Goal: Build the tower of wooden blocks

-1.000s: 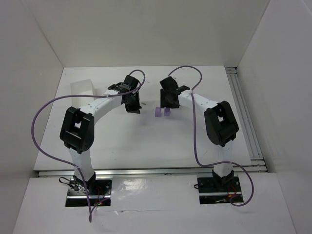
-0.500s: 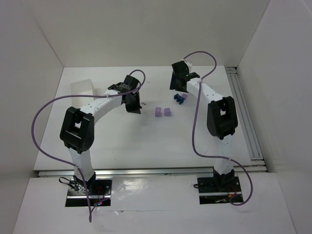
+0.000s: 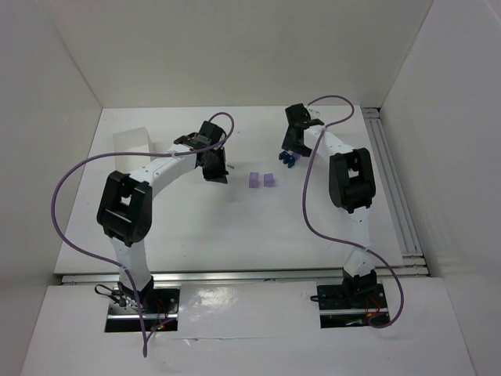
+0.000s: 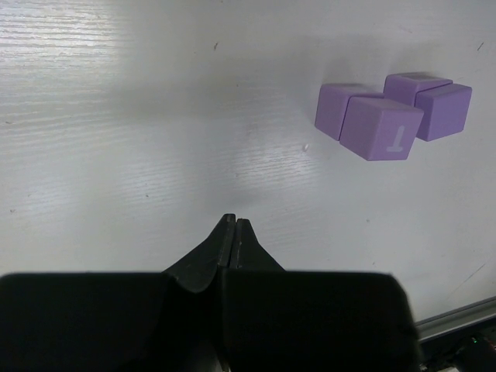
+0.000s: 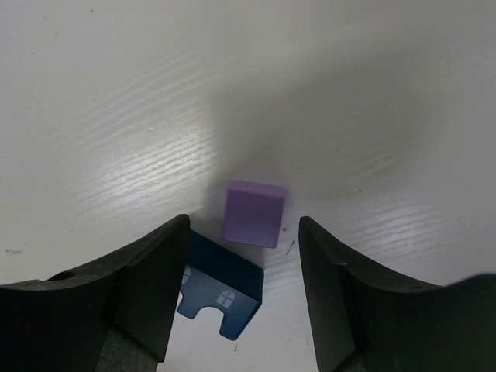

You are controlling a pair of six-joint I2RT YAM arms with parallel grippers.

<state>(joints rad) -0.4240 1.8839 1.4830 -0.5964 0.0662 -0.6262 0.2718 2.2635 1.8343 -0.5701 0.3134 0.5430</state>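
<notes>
Looking across the white tabletop, I see purple cubes stacked in two short columns, as far as I can tell. Other blocks lie loose on it, so I judge the tower begun but unfinished.

The left arm bends in from the near edge toward the middle. The right arm reaches toward the far edge, right of the middle. A translucent white box sits by the far left corner, well apart from the work, and seems to play no part in it.

The left tool is clenched tight on nothing and hovers low over bare surface. I take it to be parked there, near the cluster of light purple blocks but out of the other arm's way. That cluster lies near the middle of the tabletop, its cubes in two columns with a small gap between them, and one face bears a pale T-shaped mark.

The right tool is released. Its fingers are spread either side of a lone purple block without touching it, a stance that suits closing on it for a lift. A dark blue block with small window prints lies just beside that purple one, partly tucked under one finger.
</notes>
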